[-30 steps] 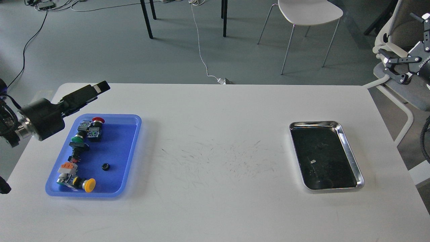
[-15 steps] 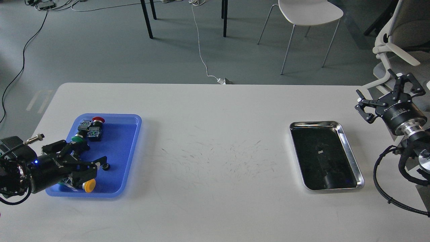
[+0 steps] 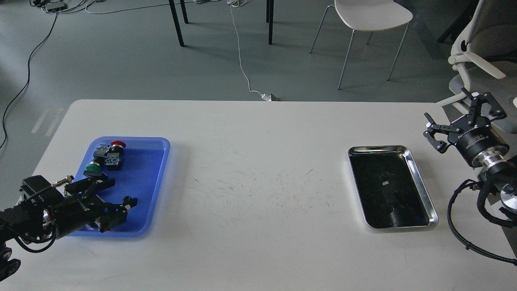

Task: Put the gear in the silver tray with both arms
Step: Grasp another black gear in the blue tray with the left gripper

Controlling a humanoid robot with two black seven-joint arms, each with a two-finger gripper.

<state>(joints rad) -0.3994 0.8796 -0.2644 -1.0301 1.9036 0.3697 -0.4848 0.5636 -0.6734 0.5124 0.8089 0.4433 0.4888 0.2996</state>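
A white table (image 3: 258,242) seen from above, with a robot arm entering at each side. On the left sits a blue plastic tray (image 3: 149,178) holding several push-button switches: one with a red cap (image 3: 118,144) and one with a green cap (image 3: 92,166) show near its far end. On the right, well apart from it, sits the silver tray (image 3: 420,182), its long axis running away from the viewer and its dark floor bare apart from a small pale fleck.

The left gripper (image 3: 106,197) hangs low over the near half of the blue tray, its two fingers spread apart with nothing between them. Just beyond the tip of its nearer finger, a small dark ring-shaped piece, probably the gear (image 3: 127,199), is partly hidden, so whether the finger touches it cannot be told. The gear appears to lie inside the blue tray, right at the gripper's fingertips.

The right gripper (image 3: 458,118) hovers beyond the far right corner of the silver tray, its fingers also spread wide and empty, pointing up and away.

The left arm is by far the nearer to the gear, and the right arm to the silver tray. The whole width of the table separates gear from tray, so a handover somewhere in the middle looks likely.
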